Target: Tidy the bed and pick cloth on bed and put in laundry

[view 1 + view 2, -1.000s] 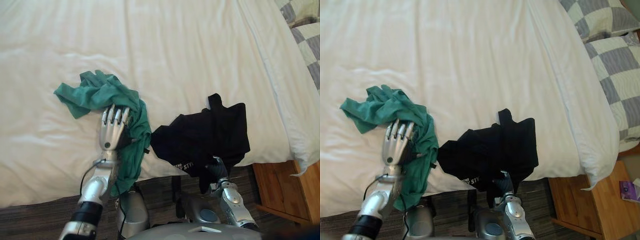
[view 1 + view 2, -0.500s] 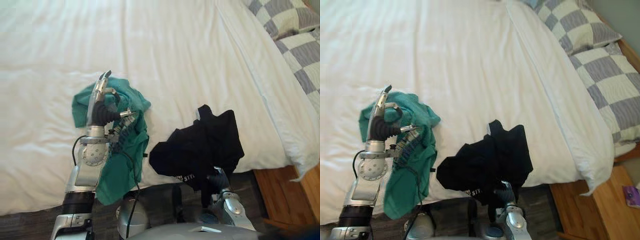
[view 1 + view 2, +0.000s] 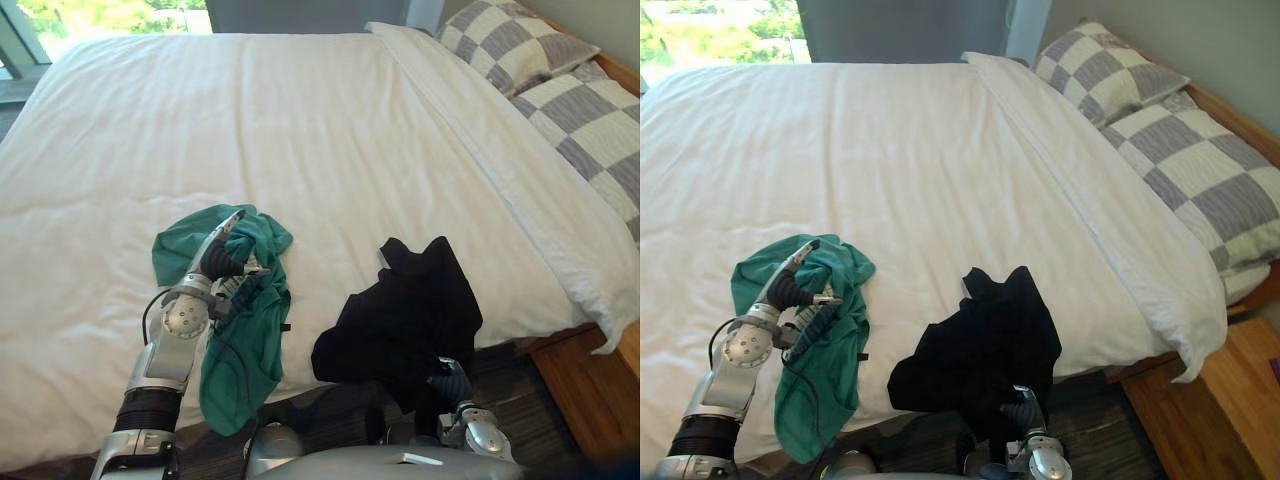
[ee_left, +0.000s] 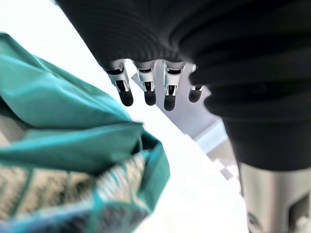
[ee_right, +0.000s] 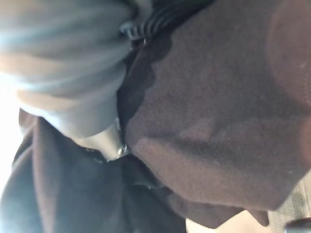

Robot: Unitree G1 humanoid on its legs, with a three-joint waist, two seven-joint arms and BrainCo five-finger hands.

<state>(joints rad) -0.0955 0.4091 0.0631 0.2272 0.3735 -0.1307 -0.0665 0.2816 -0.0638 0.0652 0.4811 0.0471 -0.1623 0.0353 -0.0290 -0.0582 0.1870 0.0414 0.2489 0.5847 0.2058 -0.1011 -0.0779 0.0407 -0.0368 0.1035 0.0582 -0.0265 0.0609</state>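
Green cloth (image 3: 243, 330) bunched at near edge of bed (image 3: 300, 120), one end hanging off it. Left hand (image 3: 218, 262) sits in the bunch; its fingers are open. Black cloth (image 3: 410, 310) drapes over the same edge, nearer the bed's head end, right hand (image 3: 448, 384) against it; grip not discernible

Bright window (image 3: 100, 15) behind a white bed (image 3: 300, 120), checked pillows (image 3: 1200, 170), wooden bedside cabinet (image 3: 590, 390), dark floor (image 3: 1110, 420).
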